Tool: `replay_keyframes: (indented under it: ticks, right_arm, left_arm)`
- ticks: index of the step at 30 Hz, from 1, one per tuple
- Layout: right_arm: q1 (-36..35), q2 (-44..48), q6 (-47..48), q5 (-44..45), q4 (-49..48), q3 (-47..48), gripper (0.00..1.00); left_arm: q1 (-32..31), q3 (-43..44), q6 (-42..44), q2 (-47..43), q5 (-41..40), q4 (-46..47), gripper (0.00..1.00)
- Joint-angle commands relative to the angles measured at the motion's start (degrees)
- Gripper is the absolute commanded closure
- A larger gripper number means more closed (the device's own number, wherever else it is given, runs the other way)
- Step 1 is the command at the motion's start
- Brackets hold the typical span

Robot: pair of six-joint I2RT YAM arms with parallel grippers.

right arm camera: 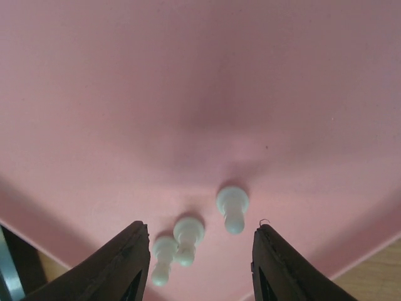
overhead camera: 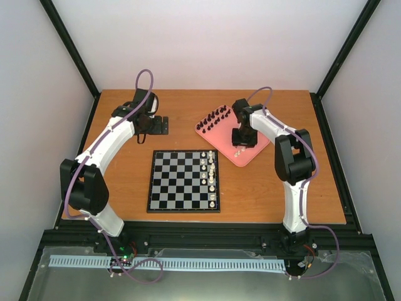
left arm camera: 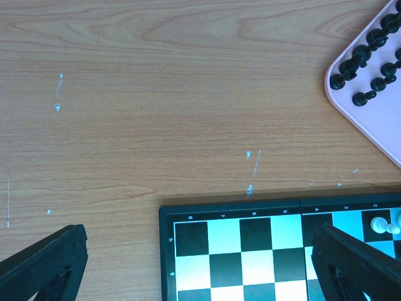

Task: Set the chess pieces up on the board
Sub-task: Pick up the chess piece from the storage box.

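The chessboard lies in the middle of the table, with several cream-white pieces standing along its right columns. Its far-left corner shows in the left wrist view. A pink tray holds several black pieces at its far end and three white pawns near its front. My right gripper hangs open just above those three pawns, none between its fingers touching. My left gripper is open and empty over bare table behind the board.
The black pieces on the tray's corner show at the upper right of the left wrist view. Dark frame posts and white walls enclose the table. Bare wood lies left of the board and right of the tray.
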State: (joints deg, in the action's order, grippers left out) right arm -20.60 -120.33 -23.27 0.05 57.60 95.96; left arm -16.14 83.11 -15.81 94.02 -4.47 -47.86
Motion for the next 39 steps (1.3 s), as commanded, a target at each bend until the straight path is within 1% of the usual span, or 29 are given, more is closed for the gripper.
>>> replay_keyframes:
  ticks: [1,6,12,27,34,37,39]
  right_arm:
    - [1.85,-2.05,-1.4,-1.34,-1.89,2.19,0.48]
    - [2.13,-3.18,-1.35,-0.9,-1.83,2.33,0.5]
    - [2.22,-3.16,-1.61,-0.07,-1.67,1.87,0.58]
    - [3.31,-5.15,-1.74,-1.17,-2.4,1.7,0.63]
    - [3.56,-6.01,-1.83,-1.69,-2.6,2.46,0.75]
    - [3.68,-5.93,-1.85,-1.72,-2.33,2.66,0.82]
    - [3.79,-5.6,-1.72,-1.25,-2.09,2.71,0.9]
  left_arm:
    - [0.06,1.52,0.69,0.33,0.63,-0.22,0.0]
    - [0.06,1.02,0.78,0.39,0.25,0.12,0.0]
    - [0.06,1.23,0.7,0.94,0.34,0.31,0.0]
    - [0.06,1.61,0.81,1.78,0.21,0.3,0.0]
    - [0.06,1.59,0.87,1.96,0.09,0.22,0.0]
    - [0.06,1.53,0.89,1.97,-0.15,0.22,0.0]
    - [0.06,1.61,0.8,1.9,-0.26,0.22,0.0]
